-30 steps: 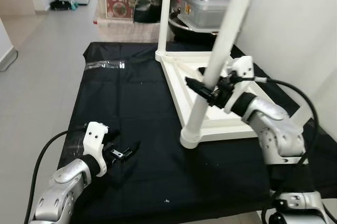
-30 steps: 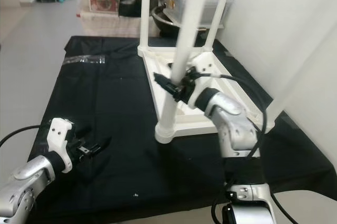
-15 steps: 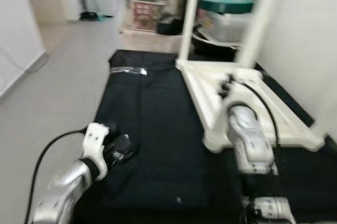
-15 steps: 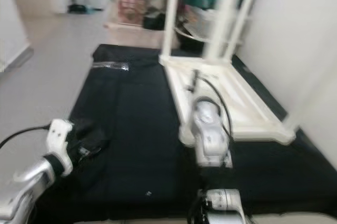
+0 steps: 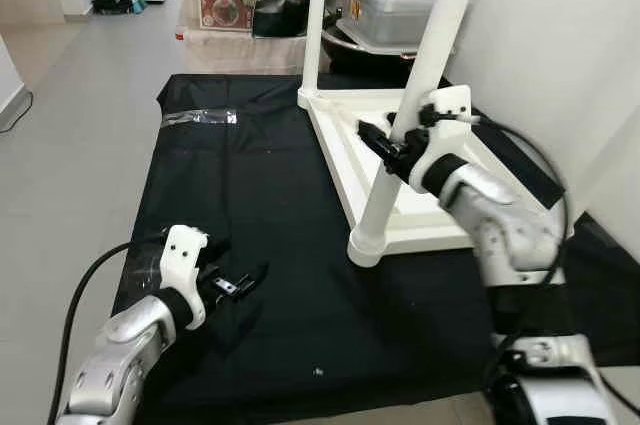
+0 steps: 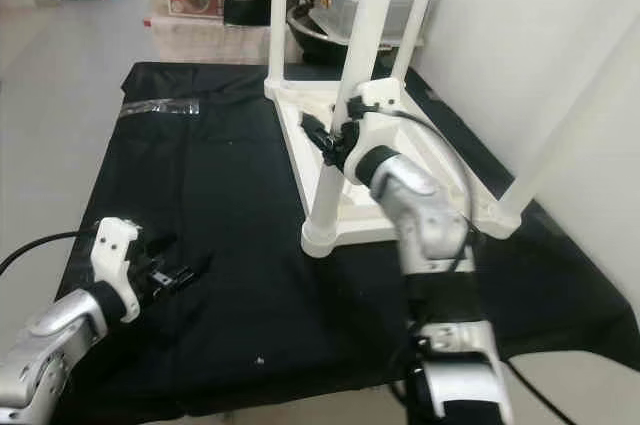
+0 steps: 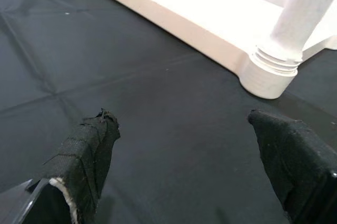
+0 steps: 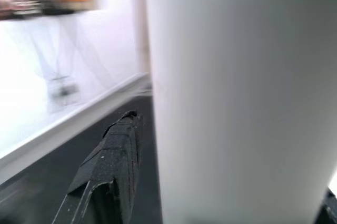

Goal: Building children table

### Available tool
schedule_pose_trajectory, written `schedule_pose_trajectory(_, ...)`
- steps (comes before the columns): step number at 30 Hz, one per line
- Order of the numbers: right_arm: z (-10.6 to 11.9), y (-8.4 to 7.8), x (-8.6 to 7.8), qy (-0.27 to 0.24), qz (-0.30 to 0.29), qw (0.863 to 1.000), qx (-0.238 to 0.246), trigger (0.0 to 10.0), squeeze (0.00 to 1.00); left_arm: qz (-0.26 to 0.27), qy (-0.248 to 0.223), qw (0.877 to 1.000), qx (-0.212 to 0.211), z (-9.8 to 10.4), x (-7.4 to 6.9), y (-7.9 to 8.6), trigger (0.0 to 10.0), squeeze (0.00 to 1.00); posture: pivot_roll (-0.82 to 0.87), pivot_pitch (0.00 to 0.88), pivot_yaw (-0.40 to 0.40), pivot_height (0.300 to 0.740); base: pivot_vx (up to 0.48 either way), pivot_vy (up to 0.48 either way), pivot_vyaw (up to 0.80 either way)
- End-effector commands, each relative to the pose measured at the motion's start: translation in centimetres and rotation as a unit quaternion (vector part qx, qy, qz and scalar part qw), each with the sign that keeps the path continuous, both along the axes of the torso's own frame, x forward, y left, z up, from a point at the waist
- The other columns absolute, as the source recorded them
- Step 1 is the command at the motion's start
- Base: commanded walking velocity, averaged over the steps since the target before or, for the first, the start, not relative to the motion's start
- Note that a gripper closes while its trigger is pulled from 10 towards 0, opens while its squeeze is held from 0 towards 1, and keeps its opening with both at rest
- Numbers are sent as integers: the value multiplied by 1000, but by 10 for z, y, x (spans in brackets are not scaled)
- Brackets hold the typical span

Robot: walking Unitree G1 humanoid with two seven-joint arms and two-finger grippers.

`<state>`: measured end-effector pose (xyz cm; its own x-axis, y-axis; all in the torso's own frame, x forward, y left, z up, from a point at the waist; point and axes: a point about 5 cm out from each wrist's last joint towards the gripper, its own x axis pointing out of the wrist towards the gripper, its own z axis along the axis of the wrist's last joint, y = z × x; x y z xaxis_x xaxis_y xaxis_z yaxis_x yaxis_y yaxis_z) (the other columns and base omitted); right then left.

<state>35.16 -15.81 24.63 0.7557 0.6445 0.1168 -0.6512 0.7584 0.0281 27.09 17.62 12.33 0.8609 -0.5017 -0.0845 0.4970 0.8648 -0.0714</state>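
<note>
Reaching forward, your right gripper [image 5: 392, 150] clasps the leg [image 5: 415, 105]; your left gripper [image 5: 238, 285] hovers spread over the cloth [image 5: 250, 205].

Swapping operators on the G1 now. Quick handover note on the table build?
Right gripper: fingers around the near leg, which stands in its corner socket of the upside-down tabletop.
Left gripper: open, empty, low over the black cloth.
Done: far-left leg and two legs on the right side stand up.
Left: cannot tell if the near leg is fully seated. Check, release, flip table upright.
</note>
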Motion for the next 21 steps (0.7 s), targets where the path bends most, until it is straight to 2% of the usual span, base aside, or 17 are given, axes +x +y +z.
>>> schedule_pose_trajectory(1, -9, 0, -2, 4, 44, 999, -5, 10000, 0, 1, 6, 1000, -2, -4, -1, -1, 10000, 0, 91, 0, -133, 740, 0, 0, 0)
schedule_pose_trajectory(2, -10, 0, -2, 5, 46, 999, -7, 10000, 0, 1, 6, 1000, -2, -4, -1, -1, 10000, 0, 91, 0, -133, 740, 0, 0, 0)
schedule_pose_trajectory(4, -23, 12, -11, 20, 128, 992, 2, 10000, 0, 6, 5, 1000, -1, -3, -1, 1, 10000, 0, 99, 0, -138, 740, 0, 0, 0)
schedule_pose_trajectory(5, -23, 12, -11, 20, 128, 992, 2, 10000, 0, 6, 5, 1000, -1, -3, -1, 1, 10000, 0, 99, 0, -138, 740, 0, 0, 0)
schedule_pose_trajectory(6, -31, 18, -13, 32, 140, 990, 1, 0, 0, 6, 6, 1000, -1, -3, -2, 2, 10000, 0, 99, 0, -138, 740, 0, 0, 0)
schedule_pose_trajectory(8, -41, 24, -11, 48, 130, 990, -5, 0, 0, 6, 6, 1000, 0, -3, -2, 2, 10000, 0, 107, 0, -143, 740, 0, 0, 0)
schedule_pose_trajectory(9, -63, 25, 6, 106, 15, 994, -35, 0, 0, 7, 6, 1000, 0, -3, -4, 3, 10000, 0, 111, 0, -142, 740, 0, 0, 0)
schedule_pose_trajectory(10, -79, 8, 20, 146, -167, 973, -67, 0, 0, 8, 7, 1000, 0, -3, -4, 4, 10000, 0, 105, 0, -136, 740, 0, 0, 0)
schedule_pose_trajectory(11, -79, 8, 20, 146, -167, 973, -67, 0, 0, 8, 7, 1000, 0, -3, -4, 4, 10000, 0, 105, 0, -136, 740, 0, 0, 0)
schedule_pose_trajectory(12, -91, -15, 23, 176, -340, 921, -68, 0, 0, 8, 7, 1000, 0, -3, -5, 4, 10000, 0, 103, 0, -135, 740, 0, 0, 0)
schedule_pose_trajectory(13, -91, -15, 23, 176, -340, 921, -68, 0, 0, 8, 7, 1000, 0, -3, -5, 4, 10000, 0, 103, 0, -135, 740, 0, 0, 0)
schedule_pose_trajectory(14, -108, -37, 6, 192, -495, 844, -77, 0, 0, 7, 9, 1000, 2, -4, -5, 4, 10000, 0, 107, 0, -132, 740, 0, 0, 0)
schedule_pose_trajectory(16, -110, -39, -1, 190, -508, 837, -75, 0, 0, 6, 9, 1000, 3, -4, -6, 4, 10000, 0, 106, 0, -129, 740, 0, 0, 0)
schedule_pose_trajectory(18, -111, -34, -8, 185, -505, 840, -77, 0, 0, 5, 10, 1000, 3, -4, -6, 3, 10000, 0, 106, 0, -129, 740, 0, 0, 0)
schedule_pose_trajectory(19, -96, 3, -19, 161, -424, 889, -55, 10000, 0, 1, 10, 1000, 3, -4, -4, 3, 10000, 0, 88, 0, -117, 740, 0, 0, 0)
schedule_pose_trajectory(20, -96, 3, -19, 161, -424, 889, -55, 10000, 0, 1, 10, 1000, 3, -4, -4, 3, 10000, 0, 88, 0, -117, 740, 0, 0, 0)
schedule_pose_trajectory(21, -79, 19, -19, 131, -365, 922, -8, 10000, 0, -2, 10, 1000, 2, -4, -3, 2, 10000, 0, 86, 0, -115, 740, 0, 0, 0)
